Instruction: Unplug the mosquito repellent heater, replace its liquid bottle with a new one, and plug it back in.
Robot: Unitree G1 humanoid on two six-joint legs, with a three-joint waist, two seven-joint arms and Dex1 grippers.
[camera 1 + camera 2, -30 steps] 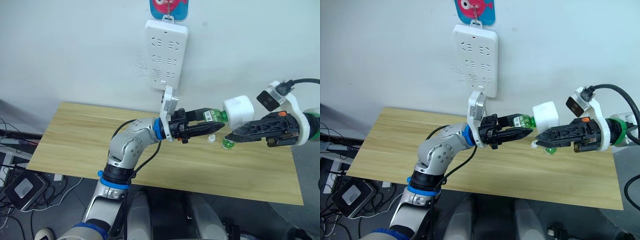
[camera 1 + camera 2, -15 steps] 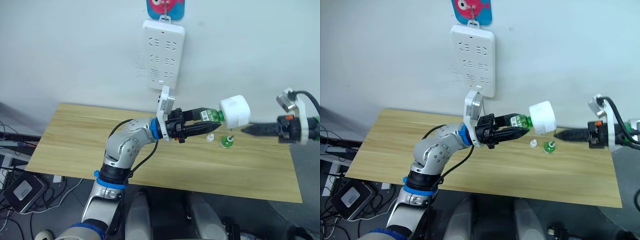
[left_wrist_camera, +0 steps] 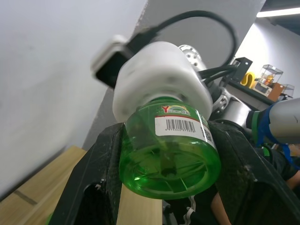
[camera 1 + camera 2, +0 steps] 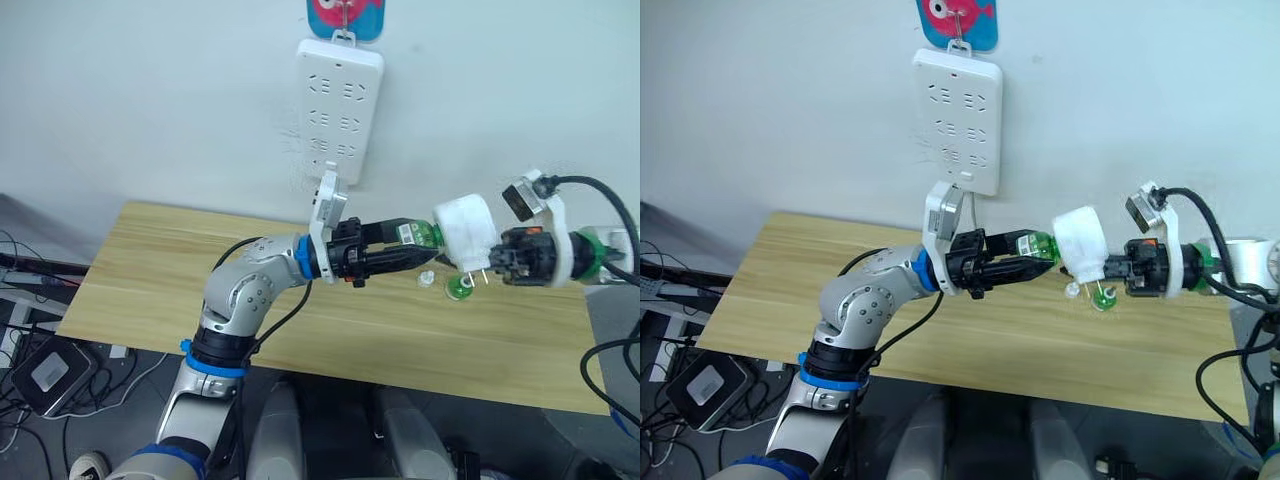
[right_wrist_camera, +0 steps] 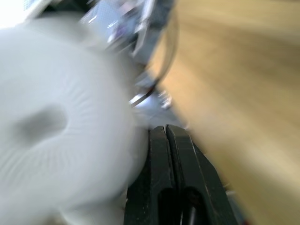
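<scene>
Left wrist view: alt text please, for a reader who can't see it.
A green liquid bottle, seen base-on, is clamped between the left end effector's black fingers. Its neck sits in the white mosquito repellent heater; a wooden table lies below.

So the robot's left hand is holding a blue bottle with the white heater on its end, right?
Not quite: the bottle is green, not blue, as the left wrist view shows. The left hand does grip it, with the white heater on its end.
</scene>
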